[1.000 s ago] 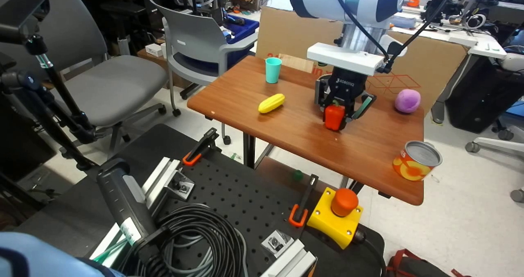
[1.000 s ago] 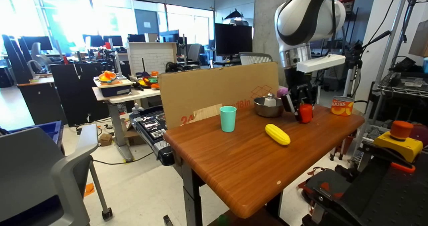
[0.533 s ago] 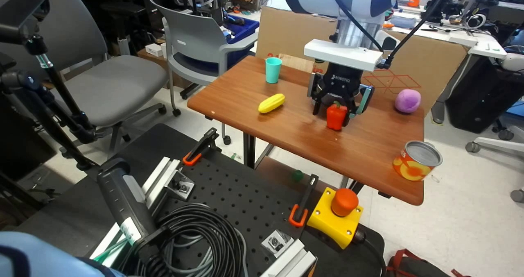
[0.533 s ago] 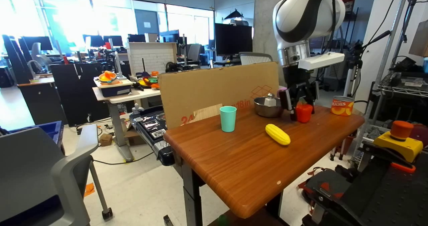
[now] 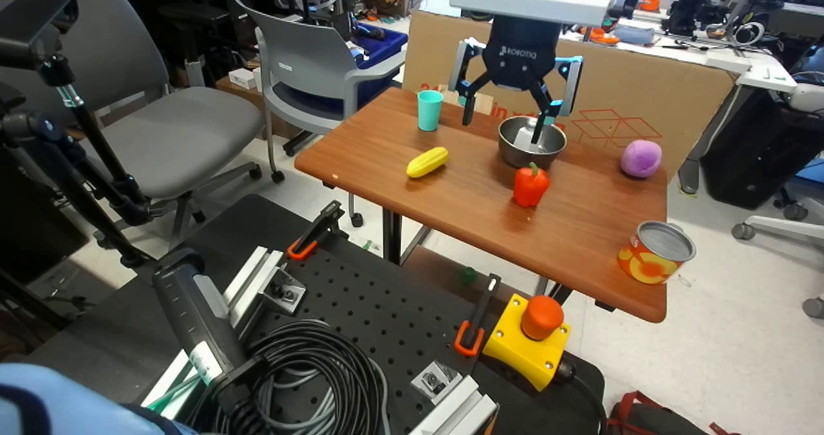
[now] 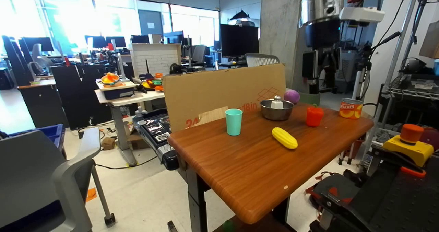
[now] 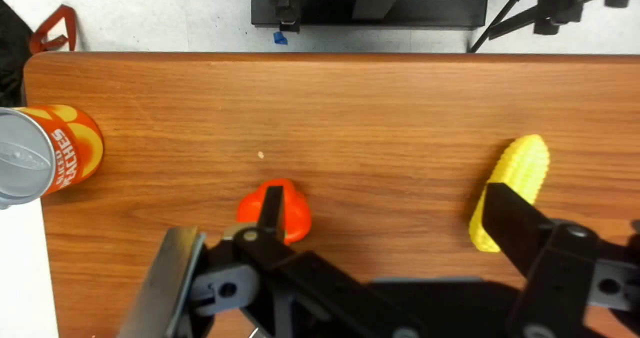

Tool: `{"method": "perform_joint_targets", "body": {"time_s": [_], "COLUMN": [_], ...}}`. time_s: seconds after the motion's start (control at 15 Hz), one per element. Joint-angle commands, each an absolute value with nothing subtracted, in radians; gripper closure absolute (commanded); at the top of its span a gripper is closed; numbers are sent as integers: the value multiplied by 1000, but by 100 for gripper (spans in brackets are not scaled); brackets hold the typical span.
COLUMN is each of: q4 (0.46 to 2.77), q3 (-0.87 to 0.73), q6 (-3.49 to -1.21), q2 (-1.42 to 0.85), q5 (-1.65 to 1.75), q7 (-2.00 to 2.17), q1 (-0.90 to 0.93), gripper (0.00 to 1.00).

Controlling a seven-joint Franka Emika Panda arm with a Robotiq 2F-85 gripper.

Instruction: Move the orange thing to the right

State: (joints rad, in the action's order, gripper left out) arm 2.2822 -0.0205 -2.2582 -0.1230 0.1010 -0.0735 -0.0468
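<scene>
The orange thing point(image 5: 531, 189), a red-orange bell pepper with a green stem, stands on the wooden table, in front of the metal bowl in an exterior view. My gripper point(image 5: 502, 131) hangs well above the tabletop with its fingers spread wide and nothing between them. In the wrist view, one of the fingers covers part of the pepper point(image 7: 298, 213), while the gap of the gripper point(image 7: 387, 190) shows bare wood. The pepper point(image 6: 314, 117) sits apart from the raised gripper in an exterior view too.
The metal bowl point(image 5: 512, 154) holds a white shaker. A yellow corn cob point(image 5: 427, 163) and a teal cup point(image 5: 429, 110) lie toward one side. A purple ball point(image 5: 641, 158) and a peaches can point(image 5: 656, 251) stand toward the other. Cardboard point(image 6: 223, 91) lines the back edge.
The gripper was down around the pepper a second ago. Its fingers have spread, letting go, and it has risen high above the table. The pepper stays upright at about the same spot.
</scene>
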Motion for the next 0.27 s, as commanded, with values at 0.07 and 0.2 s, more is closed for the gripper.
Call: {"method": "perform_joint_targets", "body": {"time_s": [0.07, 0.2], "q4": [2326, 2342], "q3": [-20, -20], "q6": [-2255, -2255], "q2": [-58, -46], "q5": [94, 93], "q7": [-74, -76], "q1": [-38, -38], "gripper": [0, 0]}}
